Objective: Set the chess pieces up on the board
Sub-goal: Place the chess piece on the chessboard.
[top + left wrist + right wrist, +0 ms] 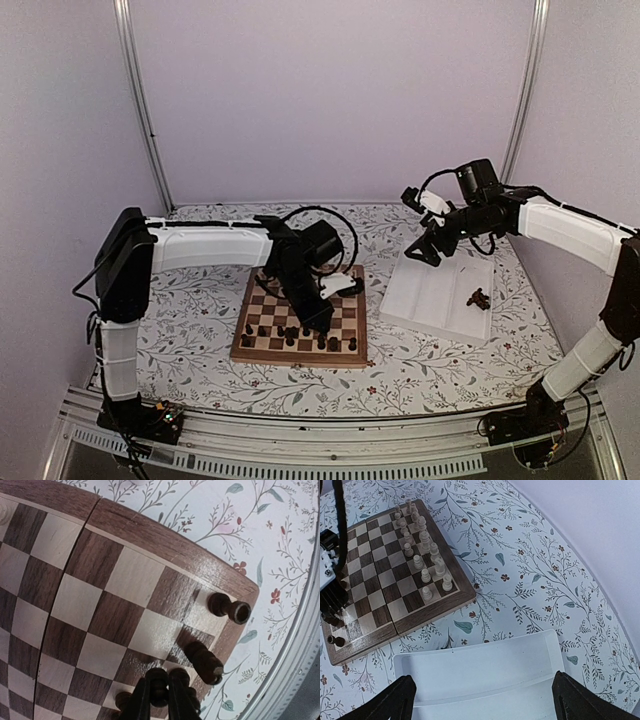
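Board (125, 580): chessman (158, 676) inside left end effector (159, 690)

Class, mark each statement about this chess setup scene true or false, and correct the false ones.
1. The left gripper is shut on a dark chess piece. True.
2. The right gripper is shut on a piece. False: it is open and empty, above the white tray.
3. Some dark pieces lie in the white tray. True.
4. The pale pieces stand on the tablecloth. False: they stand on the board.
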Controlling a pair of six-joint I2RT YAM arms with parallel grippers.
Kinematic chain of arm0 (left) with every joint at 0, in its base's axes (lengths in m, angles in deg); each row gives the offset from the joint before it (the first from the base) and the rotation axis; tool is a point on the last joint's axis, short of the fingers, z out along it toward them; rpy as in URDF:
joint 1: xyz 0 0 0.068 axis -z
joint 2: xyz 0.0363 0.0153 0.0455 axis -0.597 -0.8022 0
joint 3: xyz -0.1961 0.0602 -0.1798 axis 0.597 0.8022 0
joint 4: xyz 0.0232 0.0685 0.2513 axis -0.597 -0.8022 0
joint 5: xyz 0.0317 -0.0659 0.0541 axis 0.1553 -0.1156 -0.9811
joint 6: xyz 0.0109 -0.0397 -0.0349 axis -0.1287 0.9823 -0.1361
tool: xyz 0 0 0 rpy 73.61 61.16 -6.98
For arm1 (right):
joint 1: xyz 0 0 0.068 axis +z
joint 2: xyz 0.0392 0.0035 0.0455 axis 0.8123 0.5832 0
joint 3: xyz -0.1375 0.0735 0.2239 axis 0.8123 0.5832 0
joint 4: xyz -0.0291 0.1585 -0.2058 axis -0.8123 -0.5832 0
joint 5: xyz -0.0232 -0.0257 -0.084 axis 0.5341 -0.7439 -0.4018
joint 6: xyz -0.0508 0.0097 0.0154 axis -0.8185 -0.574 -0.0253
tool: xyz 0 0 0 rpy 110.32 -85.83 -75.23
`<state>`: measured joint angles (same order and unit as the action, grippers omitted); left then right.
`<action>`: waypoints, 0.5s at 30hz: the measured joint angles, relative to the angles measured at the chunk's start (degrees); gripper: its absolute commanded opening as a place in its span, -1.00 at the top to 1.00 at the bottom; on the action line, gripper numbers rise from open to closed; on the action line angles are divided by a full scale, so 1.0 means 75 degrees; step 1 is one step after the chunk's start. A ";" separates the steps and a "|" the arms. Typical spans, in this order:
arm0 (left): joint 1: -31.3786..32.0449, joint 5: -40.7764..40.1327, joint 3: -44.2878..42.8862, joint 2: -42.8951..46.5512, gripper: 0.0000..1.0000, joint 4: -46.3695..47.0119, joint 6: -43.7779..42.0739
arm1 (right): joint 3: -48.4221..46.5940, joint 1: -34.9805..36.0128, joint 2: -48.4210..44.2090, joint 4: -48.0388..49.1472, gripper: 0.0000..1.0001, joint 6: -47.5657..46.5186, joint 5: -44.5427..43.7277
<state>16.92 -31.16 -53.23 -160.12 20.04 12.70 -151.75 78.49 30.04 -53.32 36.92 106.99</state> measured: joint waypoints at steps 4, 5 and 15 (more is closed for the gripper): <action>0.0015 0.0023 -0.0023 -0.0117 0.71 -0.0012 0.0000 | 0.0020 0.0000 0.0041 0.0000 -0.98 -0.0020 0.0000; 0.0017 0.0017 -0.0023 -0.0137 0.71 -0.0015 0.0000 | 0.0026 0.0000 0.0044 -0.0003 -0.98 -0.0020 0.0003; 0.0020 -0.0189 -0.0023 -0.0154 0.53 -0.0020 0.0015 | 0.0026 0.0000 0.0052 -0.0006 -0.98 -0.0073 0.0146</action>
<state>17.08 -32.58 -53.41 -161.27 19.89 12.81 -151.55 78.49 30.43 -53.36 36.37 108.08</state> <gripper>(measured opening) 0.216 0.989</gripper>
